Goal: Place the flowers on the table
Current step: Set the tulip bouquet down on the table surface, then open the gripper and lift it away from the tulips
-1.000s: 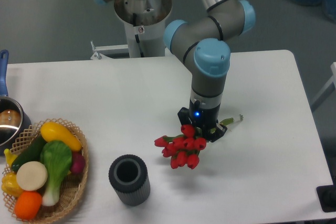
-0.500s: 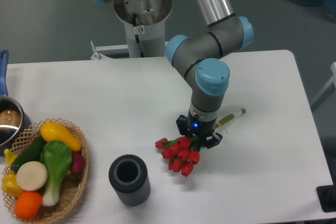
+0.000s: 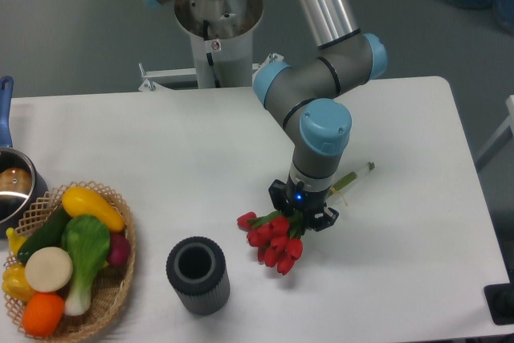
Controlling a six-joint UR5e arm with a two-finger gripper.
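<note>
Camera view, from above: your gripper [image 3: 303, 213] pinches the flowers [image 3: 271, 240] at mid-stem; red heads lie low over the table [image 3: 177, 150], stem ends jutting right.

gripper [image 3: 303, 213] fingers visible below wrist, flowers [image 3: 271, 239] mid-stems covered (grip unreadable), pot [image 3: 11, 185] cropped left

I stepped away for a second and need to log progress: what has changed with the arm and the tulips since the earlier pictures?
The tool has come lower in the picture with the flowers, whose red heads now sit slightly nearer the front edge of the table; the stem tip has barely shifted. Nothing was visibly let go; the tool's fingers are around the stems. The dark cylinder, the basket and the pot stayed put.
</note>
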